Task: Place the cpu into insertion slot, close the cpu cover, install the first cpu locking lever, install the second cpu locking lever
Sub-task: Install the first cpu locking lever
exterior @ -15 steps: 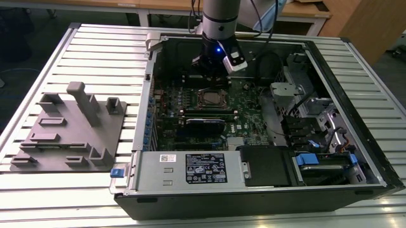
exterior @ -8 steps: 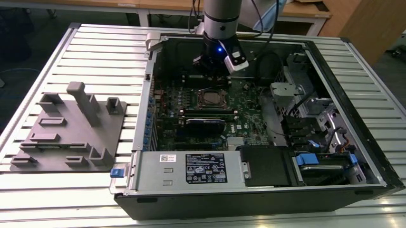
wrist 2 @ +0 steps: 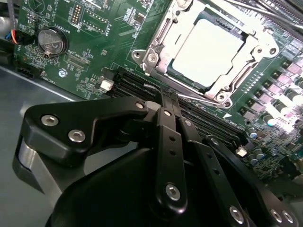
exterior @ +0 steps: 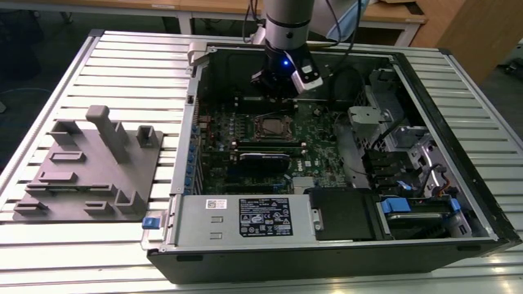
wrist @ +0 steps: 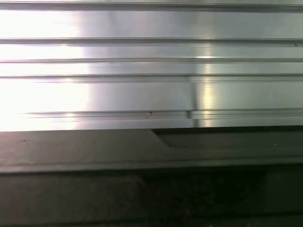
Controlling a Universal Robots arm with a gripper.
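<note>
Above the insertion slot (wrist 2: 208, 52), where the cpu (wrist 2: 206, 49) lay under the cpu cover (wrist 2: 156, 47), the fingers (wrist 2: 166, 101) hung pressed together, empty; an unlatched cover risked springing up.

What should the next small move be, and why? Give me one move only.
Probably ease the hand toward the slot's edge to work a locking lever. The cpu already lies in the slot and the cover lies flat around it, while the hand hangs beside them over the board. I cannot tell whether either lever is latched.
</note>
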